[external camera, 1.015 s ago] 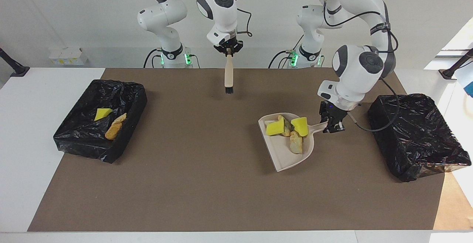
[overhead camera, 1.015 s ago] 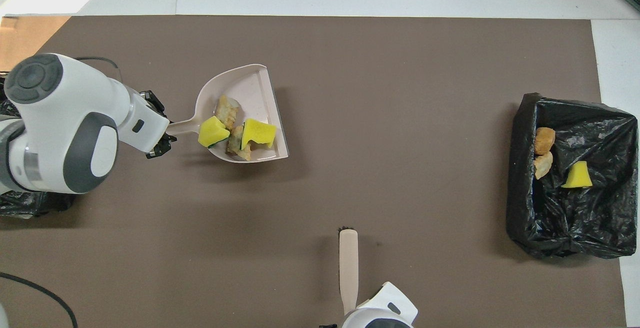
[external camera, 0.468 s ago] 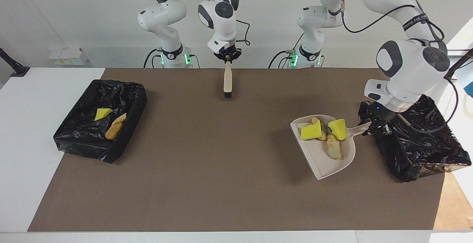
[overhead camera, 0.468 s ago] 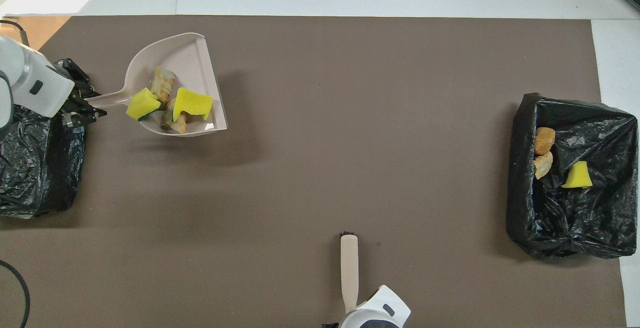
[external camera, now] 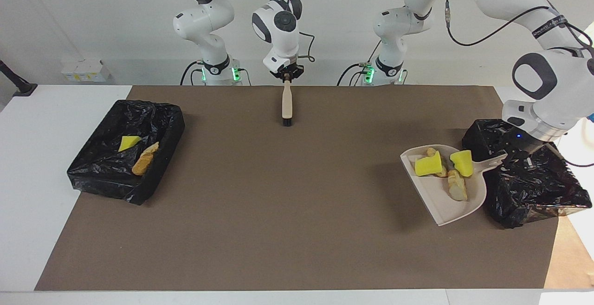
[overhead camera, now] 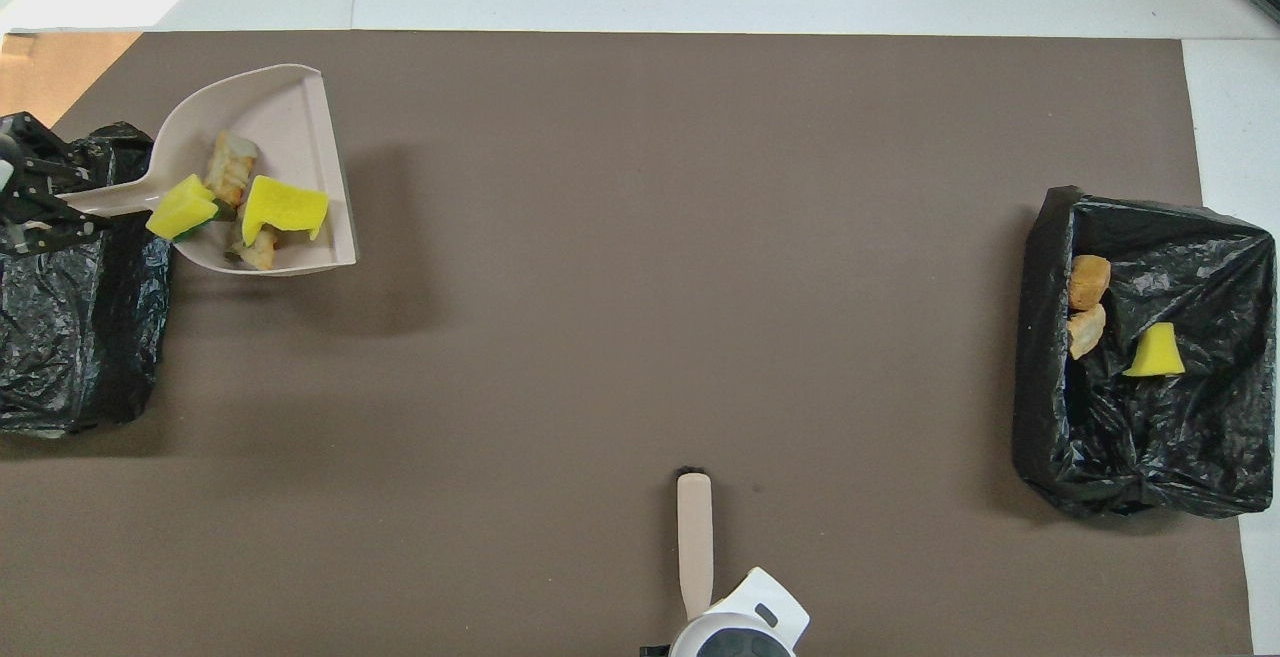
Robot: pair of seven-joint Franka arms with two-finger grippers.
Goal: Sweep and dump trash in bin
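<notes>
My left gripper [external camera: 514, 157] is shut on the handle of the beige dustpan [external camera: 448, 208] and holds it above the mat, beside the black-lined bin [external camera: 538, 203] at the left arm's end. The gripper itself is over that bin. In the pan lie trash scraps: two yellow sponge pieces [external camera: 428, 166] and tan bread-like chunks [external camera: 457, 189]. In the overhead view the pan [overhead camera: 275, 102], its scraps [overhead camera: 285, 209], the gripper [overhead camera: 40, 199] and the bin [overhead camera: 60, 357] also show. My right gripper [external camera: 287, 75] is shut on the beige brush [external camera: 287, 103], bristles on the mat.
A second black-lined bin [external camera: 106, 182] at the right arm's end holds a yellow sponge piece [external camera: 128, 143] and bread chunks [external camera: 145, 158]; it also shows in the overhead view [overhead camera: 1150, 467]. The brush [overhead camera: 694, 542] lies close to the robots. A brown mat [external camera: 278, 203] covers the table.
My left gripper has carried the loaded dustpan sideways toward the left arm's end, up to the bin there. The right arm has lowered the brush.
</notes>
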